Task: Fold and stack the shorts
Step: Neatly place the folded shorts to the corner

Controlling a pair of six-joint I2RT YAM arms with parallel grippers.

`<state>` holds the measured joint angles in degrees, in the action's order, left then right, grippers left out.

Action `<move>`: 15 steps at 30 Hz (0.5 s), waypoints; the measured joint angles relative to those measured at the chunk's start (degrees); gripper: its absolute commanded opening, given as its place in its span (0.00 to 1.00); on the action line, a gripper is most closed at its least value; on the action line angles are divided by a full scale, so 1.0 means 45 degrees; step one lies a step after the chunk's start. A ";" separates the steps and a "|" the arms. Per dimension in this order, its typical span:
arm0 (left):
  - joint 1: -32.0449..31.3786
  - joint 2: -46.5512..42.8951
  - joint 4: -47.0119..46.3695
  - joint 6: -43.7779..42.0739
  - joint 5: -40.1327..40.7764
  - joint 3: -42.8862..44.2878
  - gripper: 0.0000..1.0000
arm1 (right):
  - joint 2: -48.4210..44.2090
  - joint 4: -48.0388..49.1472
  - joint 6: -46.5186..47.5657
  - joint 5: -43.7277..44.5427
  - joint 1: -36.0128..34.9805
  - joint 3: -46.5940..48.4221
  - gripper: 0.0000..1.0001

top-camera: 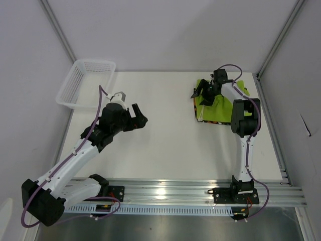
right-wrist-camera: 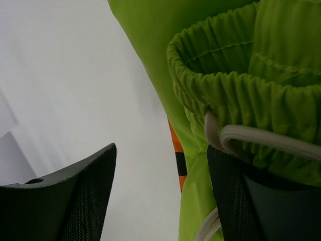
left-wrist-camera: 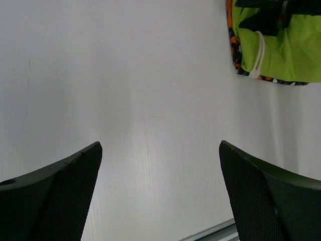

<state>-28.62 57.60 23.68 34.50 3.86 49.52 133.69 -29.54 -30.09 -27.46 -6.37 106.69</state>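
Hovering at the shorts with both grippers parted

White plastic mesh basket [top-camera: 95,62] sits at about ten o'clock on the table [top-camera: 165,145], its far side hanging past the table's corner. Only its own mesh walls and floor show.

At about two o'clock lie the shorts. The lime green pair [top-camera: 216,108] is on top of the camo pair [top-camera: 213,121], which shows only as an orange-and-black strip along the near and left edges. The white drawstring [left-wrist-camera: 259,52] loops down at the green pair's left edge.

The right arm reaches straight up the table's right side and bends left at the wrist, so the right gripper [top-camera: 203,93] is at the stack's nine o'clock edge. Its jaws stand apart and clamp nothing. In the wrist view the gathered green waistband [right-wrist-camera: 225,65] and the cord lie against one finger [right-wrist-camera: 235,201], with a sliver of camo print [right-wrist-camera: 176,150] just beside it.

The left arm stretches diagonally from its base toward the table's middle. The left gripper [top-camera: 136,116] is spread wide over bare table, well apart from the shorts, pointing toward three o'clock.
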 measured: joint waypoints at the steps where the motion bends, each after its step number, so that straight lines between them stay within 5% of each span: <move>1: 0.0000 -0.0005 0.0005 -0.0005 0.0000 -0.0053 0.99 | 0.0000 -0.0364 0.0243 0.0277 0.0131 0.0185 0.75; 15: 0.0015 -0.0044 -0.0107 -0.0010 -0.0228 -0.0495 0.99 | -0.1146 -0.2380 0.2297 0.2278 0.1515 -0.0578 0.78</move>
<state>-28.56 57.41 23.20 34.46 2.83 47.29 128.53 -40.25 -19.75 -17.21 0.45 104.09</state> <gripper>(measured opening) 0.990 0.764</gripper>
